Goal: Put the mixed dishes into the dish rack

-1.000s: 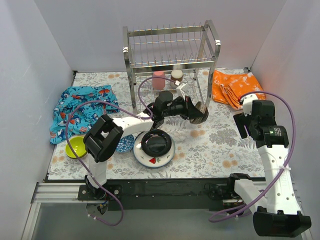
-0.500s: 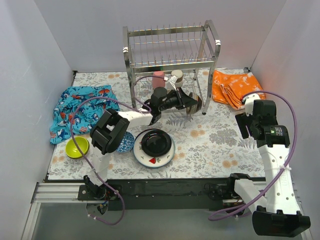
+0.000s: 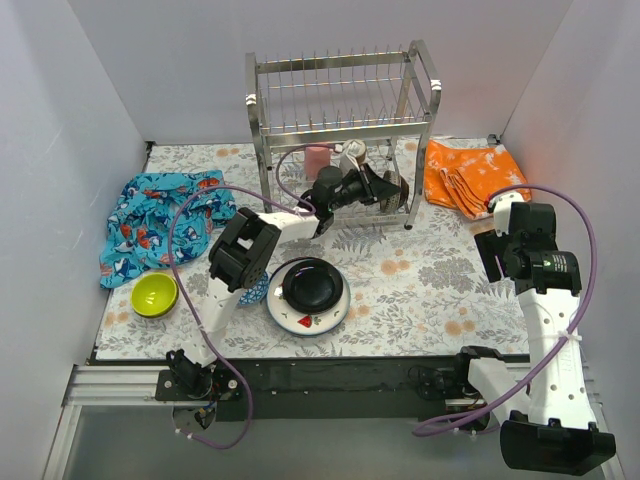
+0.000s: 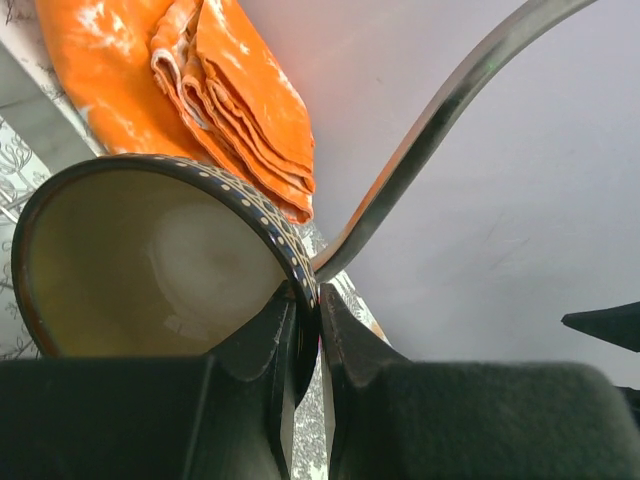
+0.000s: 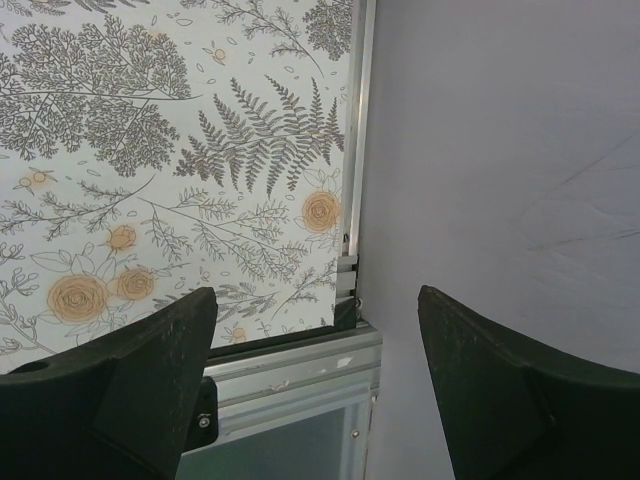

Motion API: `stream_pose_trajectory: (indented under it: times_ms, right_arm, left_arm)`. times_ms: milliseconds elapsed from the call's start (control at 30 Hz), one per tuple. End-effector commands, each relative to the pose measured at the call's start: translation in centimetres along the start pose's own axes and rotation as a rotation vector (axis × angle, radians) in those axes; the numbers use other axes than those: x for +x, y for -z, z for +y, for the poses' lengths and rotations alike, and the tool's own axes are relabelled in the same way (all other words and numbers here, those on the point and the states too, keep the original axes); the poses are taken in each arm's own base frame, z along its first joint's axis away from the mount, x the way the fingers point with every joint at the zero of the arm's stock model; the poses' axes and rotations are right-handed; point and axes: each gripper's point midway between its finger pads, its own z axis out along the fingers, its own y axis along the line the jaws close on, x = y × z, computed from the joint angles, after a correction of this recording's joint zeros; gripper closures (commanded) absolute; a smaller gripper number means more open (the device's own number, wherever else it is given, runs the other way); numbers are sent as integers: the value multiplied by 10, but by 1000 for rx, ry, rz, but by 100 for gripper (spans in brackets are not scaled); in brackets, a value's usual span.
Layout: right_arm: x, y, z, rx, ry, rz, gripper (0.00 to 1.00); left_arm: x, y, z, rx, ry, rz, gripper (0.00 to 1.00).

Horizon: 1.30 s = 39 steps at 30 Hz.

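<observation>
We have the left gripper (image 4: 308,322) pinching the rim of the patterned bowl (image 4: 140,265), one finger inside the wall and one outside. The bowl is dark on the outside, with a ring of pale dots along its rim and a glossy tan inside. From above, it is held tipped on edge at the front of the lower tier of the dish rack (image 3: 340,100), close to the right front post. We cannot tell whether it touches the wire. In the wrist view, a curved chrome bar (image 4: 440,120) sweeps past just behind the rim, with the orange cloth (image 4: 230,90) beyond it.

At the back of the lower tier stands a pink cup (image 3: 317,160), with a second cup (image 3: 352,152) just beside it. On the floral mat (image 3: 430,280), the black plate (image 3: 312,285) sits on the white blue-rimmed plate (image 3: 300,320). A blue bowl (image 3: 260,292) peeks out from behind the left arm, and the lime bowl (image 3: 155,294) lies further left, near the blue cloth (image 3: 160,220).

The right gripper (image 5: 315,293) hangs over the mat's right edge by the wall, fingers spread wide and holding nothing.
</observation>
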Motion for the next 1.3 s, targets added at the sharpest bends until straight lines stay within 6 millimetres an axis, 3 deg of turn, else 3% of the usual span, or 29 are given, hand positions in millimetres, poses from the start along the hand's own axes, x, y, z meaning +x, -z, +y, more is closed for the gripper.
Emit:
stream_pose_trajectory:
  times_ms: [0, 100, 400, 500, 567, 867, 967, 1267]
  right_arm:
    - [2, 1, 0, -6, -16, 4, 11]
    - [4, -2, 3, -20, -14, 18, 11]
    - [2, -10, 4, -39, -9, 45, 13]
    - [-2, -11, 3, -39, -11, 38, 13]
    - [-3, -10, 2, -34, -13, 31, 13]
    - [20, -5, 8, -36, -9, 56, 13]
    - [24, -6, 10, -44, -12, 61, 13]
    - [23, -9, 13, -60, -18, 63, 14]
  left_arm:
    - [-29, -9, -36, 130, -62, -61, 100]
    - [-33, -10, -35, 155, -57, -58, 100]
    - [-43, -5, -3, 112, -2, -77, 100]
    - [-38, -2, 3, 96, 37, -54, 100]
    - [-32, -2, 0, 129, 29, -33, 100]
    - [-32, -17, -60, 281, 12, -38, 100]
    - [-29, -22, -60, 275, 10, -43, 100]
    - [-17, -17, -20, 187, 79, -34, 100]
